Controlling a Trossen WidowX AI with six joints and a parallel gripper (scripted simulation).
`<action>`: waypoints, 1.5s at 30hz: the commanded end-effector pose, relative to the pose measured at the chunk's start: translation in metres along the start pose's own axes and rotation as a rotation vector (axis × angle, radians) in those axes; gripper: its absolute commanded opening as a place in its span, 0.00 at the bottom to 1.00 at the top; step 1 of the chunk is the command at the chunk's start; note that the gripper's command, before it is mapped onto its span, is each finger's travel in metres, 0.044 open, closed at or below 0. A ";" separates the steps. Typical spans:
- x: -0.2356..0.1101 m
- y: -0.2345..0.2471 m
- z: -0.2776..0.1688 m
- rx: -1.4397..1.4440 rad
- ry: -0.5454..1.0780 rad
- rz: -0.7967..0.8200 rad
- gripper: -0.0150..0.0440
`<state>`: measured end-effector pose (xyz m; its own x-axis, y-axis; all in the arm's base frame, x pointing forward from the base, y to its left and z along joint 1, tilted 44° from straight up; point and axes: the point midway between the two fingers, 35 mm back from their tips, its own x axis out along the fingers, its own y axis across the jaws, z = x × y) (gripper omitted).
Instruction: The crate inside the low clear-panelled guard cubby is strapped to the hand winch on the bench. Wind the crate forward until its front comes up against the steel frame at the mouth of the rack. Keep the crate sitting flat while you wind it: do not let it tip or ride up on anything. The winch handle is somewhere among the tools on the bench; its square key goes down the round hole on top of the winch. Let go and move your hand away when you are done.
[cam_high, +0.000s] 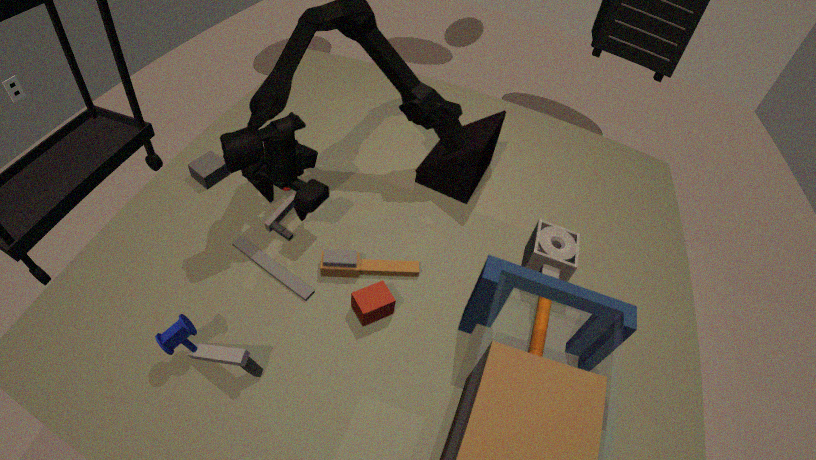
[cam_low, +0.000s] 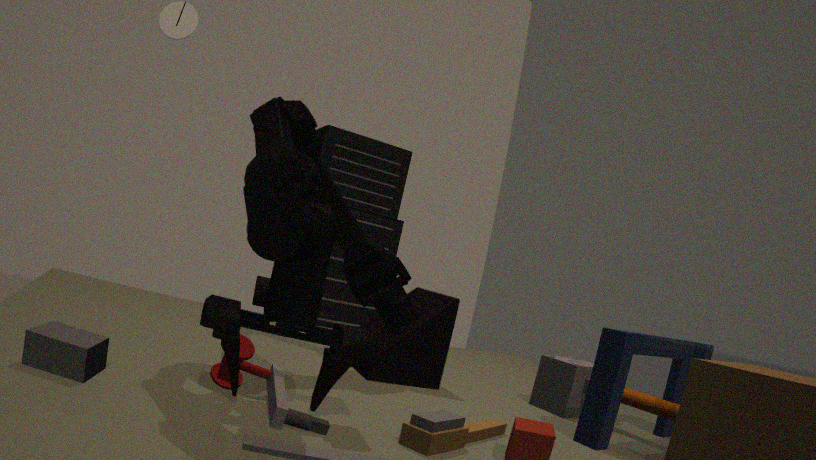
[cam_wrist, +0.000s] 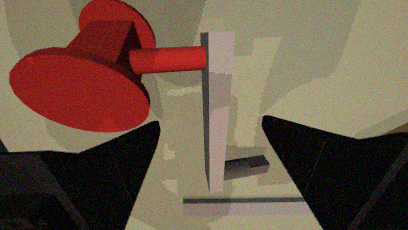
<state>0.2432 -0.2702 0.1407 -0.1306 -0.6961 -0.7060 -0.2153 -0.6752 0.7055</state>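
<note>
My gripper (cam_high: 288, 200) (cam_low: 273, 400) (cam_wrist: 211, 123) is open and low over the bench. Its fingers stand on either side of the grey arm of a winch handle (cam_high: 280, 214) (cam_low: 278, 411) (cam_wrist: 217, 110), without touching it. That handle has a red knob (cam_low: 246, 348) (cam_wrist: 80, 85) and a dark square key (cam_high: 283, 232) (cam_wrist: 245, 167). A second handle with a blue knob (cam_high: 177, 334) lies at the front left. The grey winch (cam_high: 553, 245) (cam_low: 560, 382) stands behind the blue steel frame (cam_high: 560, 285) (cam_low: 605, 388). An orange strap (cam_high: 540, 325) (cam_low: 648, 402) runs from it to the tan crate (cam_high: 531, 405) (cam_low: 742, 411).
A grey ruler (cam_high: 273, 266) (cam_wrist: 245, 204), a wooden brush (cam_high: 371, 265) (cam_low: 451, 434) and a red block (cam_high: 372, 301) (cam_low: 530, 438) lie mid-bench. A grey block (cam_high: 206, 168) (cam_low: 64, 349) sits just left of the gripper. The arm's base (cam_high: 462, 160) stands behind.
</note>
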 end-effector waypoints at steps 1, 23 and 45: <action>-0.001 0.000 0.000 0.002 0.000 0.001 0.93; -0.001 0.000 0.000 0.002 0.000 0.001 0.68; -0.001 0.000 0.000 0.002 0.000 0.001 0.44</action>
<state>0.2434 -0.2701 0.1410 -0.1303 -0.6966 -0.7056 -0.2153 -0.6748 0.7059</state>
